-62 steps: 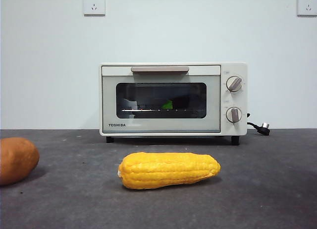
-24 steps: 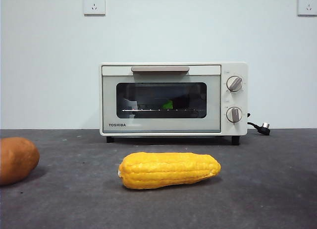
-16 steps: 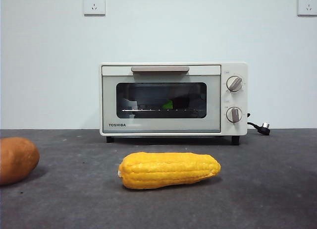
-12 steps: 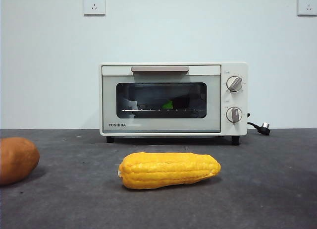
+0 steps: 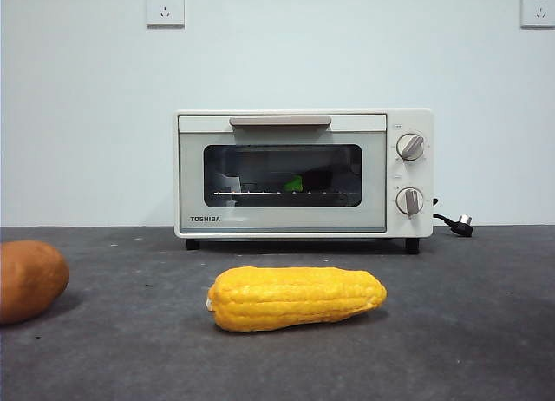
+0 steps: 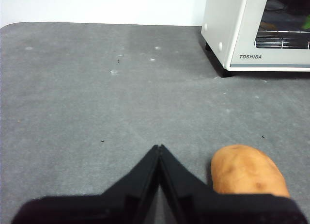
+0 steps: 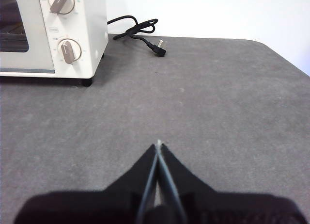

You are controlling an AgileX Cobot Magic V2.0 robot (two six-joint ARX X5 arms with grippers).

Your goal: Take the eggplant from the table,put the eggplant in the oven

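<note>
The cream oven (image 5: pixel 303 174) stands at the back of the table (image 5: pixel 468 331) with its door closed. Behind the dark glass the eggplant (image 5: pixel 299 183) lies on the wire rack, only its green cap and a dark body showing. In the left wrist view a corner of the oven (image 6: pixel 252 35) shows, and the left gripper (image 6: pixel 159 147) hangs shut over bare table beside the potato-like vegetable. The right gripper (image 7: pixel 158 144) is shut over bare table to the side of the oven (image 7: pixel 53 30) where its knobs are. Neither gripper holds anything.
A yellow corn cob (image 5: pixel 297 298) lies in front of the oven. An orange-brown potato-like vegetable (image 5: pixel 30 279) sits at the left edge, also seen as the potato (image 6: pixel 247 170). The oven's black power cord (image 7: pixel 140 32) trails behind its knob side.
</note>
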